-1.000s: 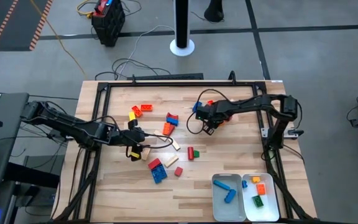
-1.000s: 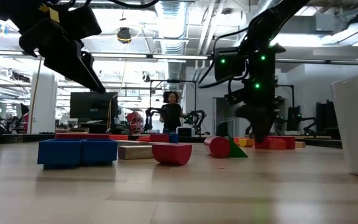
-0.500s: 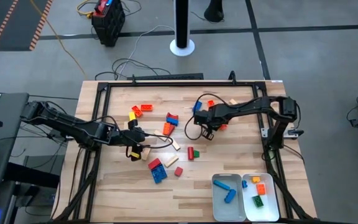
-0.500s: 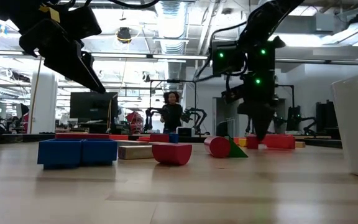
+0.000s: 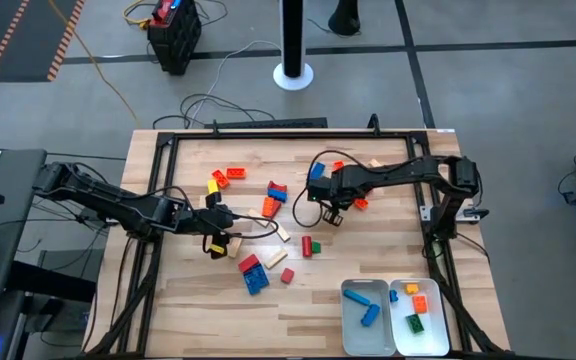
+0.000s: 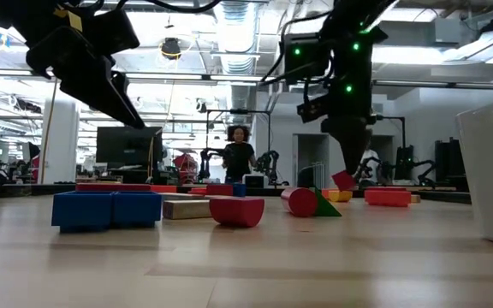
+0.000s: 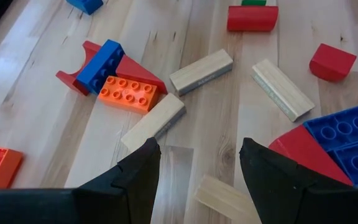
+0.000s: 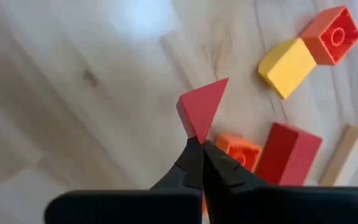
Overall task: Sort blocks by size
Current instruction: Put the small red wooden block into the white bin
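Loose blocks [image 5: 268, 205] in red, blue, orange, yellow and tan lie scattered over the middle of the wooden table. My right gripper [image 5: 328, 207] hangs above the table at centre right, shut on a small red wedge block [image 8: 202, 107], which also shows in the low view [image 6: 344, 180]. My left gripper [image 5: 230, 222] waits open, low over the table's left middle. Tan blocks [image 7: 153, 122] lie flat ahead of its fingers [image 7: 201, 163], and a blue and red cluster [image 7: 328, 140] lies beside them. My right gripper pinches one corner of the red wedge [image 8: 196, 134] between its two fingertips. The fingers come from above, pointing steeply down. The wedge sticks out beyond the tips and hangs clear of the table [image 6: 344, 180].
Two white trays [image 5: 352, 325] [image 5: 434, 330] stand side by side at the near right, one holding blue blocks, the other small mixed ones. An orange block, a yellow block and a red block [image 8: 288, 152] lie under the right gripper. A person [image 6: 236, 158] stands far off in the room.
My right gripper has risen from the table and drifted a little toward the table's near edge. The red wedge has come up with it, lifted clear, while the longer red block beside it stays on the wood.
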Robot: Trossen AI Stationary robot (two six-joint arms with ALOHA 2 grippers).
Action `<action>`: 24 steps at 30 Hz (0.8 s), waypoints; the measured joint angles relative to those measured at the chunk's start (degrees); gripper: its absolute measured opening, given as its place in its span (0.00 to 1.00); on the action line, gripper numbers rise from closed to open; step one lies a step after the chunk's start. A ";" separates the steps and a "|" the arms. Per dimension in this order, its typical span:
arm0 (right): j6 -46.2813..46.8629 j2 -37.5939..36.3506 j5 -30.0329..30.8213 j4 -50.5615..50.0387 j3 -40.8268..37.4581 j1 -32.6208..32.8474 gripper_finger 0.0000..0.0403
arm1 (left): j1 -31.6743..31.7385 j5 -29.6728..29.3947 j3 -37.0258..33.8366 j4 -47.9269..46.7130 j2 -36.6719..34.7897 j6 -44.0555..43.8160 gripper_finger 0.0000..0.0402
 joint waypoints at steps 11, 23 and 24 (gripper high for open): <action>10.10 -2.33 0.09 -14.05 3.22 11.53 0.03 | 0.00 0.00 0.00 -1.16 0.00 -0.95 0.53; 45.25 -16.14 -1.92 -22.66 3.25 36.51 0.03 | 0.00 0.00 0.00 -1.08 0.00 -1.18 0.53; 49.11 -16.69 -3.01 -23.16 3.25 38.95 0.03 | 0.00 0.00 0.00 -1.06 0.00 -1.18 0.53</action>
